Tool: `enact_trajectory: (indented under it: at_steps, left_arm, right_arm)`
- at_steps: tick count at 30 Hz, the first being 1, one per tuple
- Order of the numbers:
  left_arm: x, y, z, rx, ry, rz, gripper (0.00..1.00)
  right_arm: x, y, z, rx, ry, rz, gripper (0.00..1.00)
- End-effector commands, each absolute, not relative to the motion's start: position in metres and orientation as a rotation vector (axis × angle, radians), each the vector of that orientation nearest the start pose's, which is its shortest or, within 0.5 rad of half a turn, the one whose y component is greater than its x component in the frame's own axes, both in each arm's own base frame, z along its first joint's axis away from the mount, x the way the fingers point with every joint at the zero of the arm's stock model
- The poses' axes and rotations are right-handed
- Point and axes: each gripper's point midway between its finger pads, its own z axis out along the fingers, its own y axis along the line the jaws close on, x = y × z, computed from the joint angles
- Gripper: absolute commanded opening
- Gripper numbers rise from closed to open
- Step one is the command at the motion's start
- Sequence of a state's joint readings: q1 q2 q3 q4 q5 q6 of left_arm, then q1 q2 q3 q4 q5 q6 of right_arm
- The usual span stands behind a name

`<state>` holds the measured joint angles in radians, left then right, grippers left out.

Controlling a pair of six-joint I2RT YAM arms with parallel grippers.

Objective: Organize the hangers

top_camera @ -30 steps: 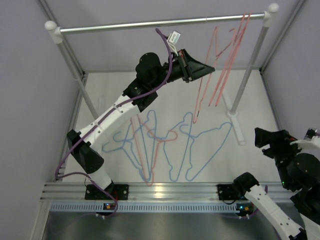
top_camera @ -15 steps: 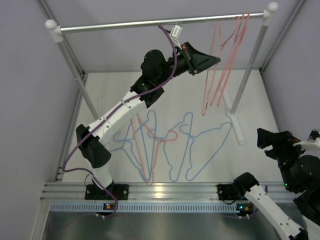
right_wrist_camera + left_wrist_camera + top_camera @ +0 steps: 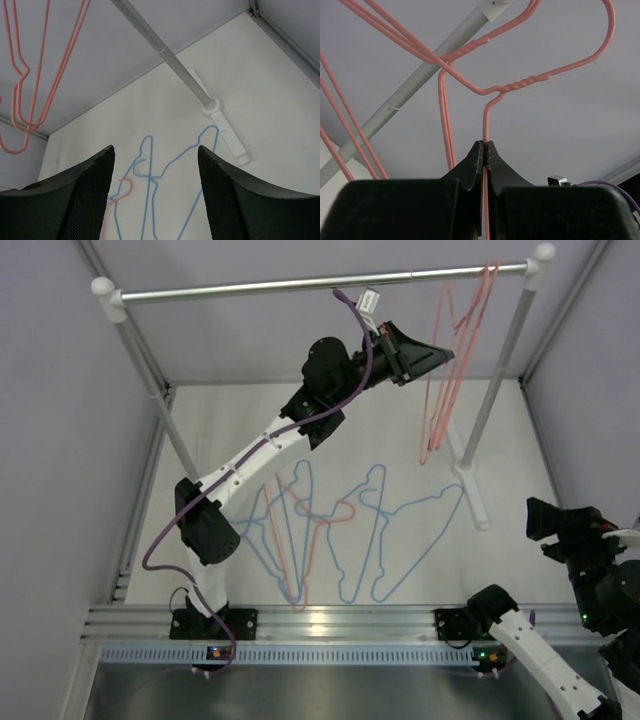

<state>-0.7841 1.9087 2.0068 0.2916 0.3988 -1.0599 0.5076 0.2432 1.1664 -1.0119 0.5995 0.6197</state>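
Note:
My left gripper (image 3: 448, 353) is raised near the right end of the silver rail (image 3: 300, 284) and shut on a pink hanger (image 3: 520, 85), pinching its wire just below the twisted neck. Its hook (image 3: 606, 40) curves up to the right; I cannot tell whether it rests on the rail. Other pink hangers (image 3: 468, 310) hang from the rail beside it. Several blue hangers (image 3: 392, 530) and a pink one (image 3: 302, 560) lie flat on the table. My right gripper (image 3: 548, 520) is raised at the right, open and holding nothing, facing the blue hangers (image 3: 150, 165).
The rack's right post (image 3: 500, 370) stands on a white foot (image 3: 476, 495) close to the lying hangers. The left post (image 3: 150, 370) stands at the table's left edge. Grey walls close in both sides.
The left arm has stretched up and to the right, carrying the pink hanger closer to those hanging at the rail's right end. The right gripper has drifted slightly to the right.

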Motion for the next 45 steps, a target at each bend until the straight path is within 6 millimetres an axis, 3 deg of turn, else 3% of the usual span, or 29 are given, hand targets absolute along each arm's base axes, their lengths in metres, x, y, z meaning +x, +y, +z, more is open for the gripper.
enact_trajectory:
  at_steps: [1,14,26,37,42,43,45]
  left_arm:
    - [0.316,-0.452,0.558,0.218,1.257,-1.847,0.00]
    - [0.325,-0.456,0.563,0.158,1.235,-1.899,0.00]
    - [0.350,-0.463,0.543,0.083,1.286,-1.956,0.00]
    - [0.350,-0.469,0.529,0.094,1.324,-1.973,0.00]
    - [0.345,-0.467,0.527,0.108,1.316,-1.982,0.18]
    - [0.344,-0.466,0.523,0.104,1.324,-1.978,0.30]
    - [0.342,-0.463,0.523,0.114,1.317,-1.972,0.40]
  right_arm:
    - [0.113,-0.033,0.357,0.541,1.568,0.323,0.65]
    - [0.107,-0.039,0.360,0.548,1.553,0.333,0.65]
    - [0.104,-0.042,0.361,0.549,1.552,0.333,0.65]
    - [0.103,-0.043,0.359,0.555,1.550,0.338,0.65]
    - [0.103,-0.043,0.358,0.558,1.548,0.344,0.65]
    - [0.103,-0.043,0.358,0.558,1.549,0.342,0.65]
    - [0.103,-0.043,0.357,0.560,1.548,0.340,0.65]
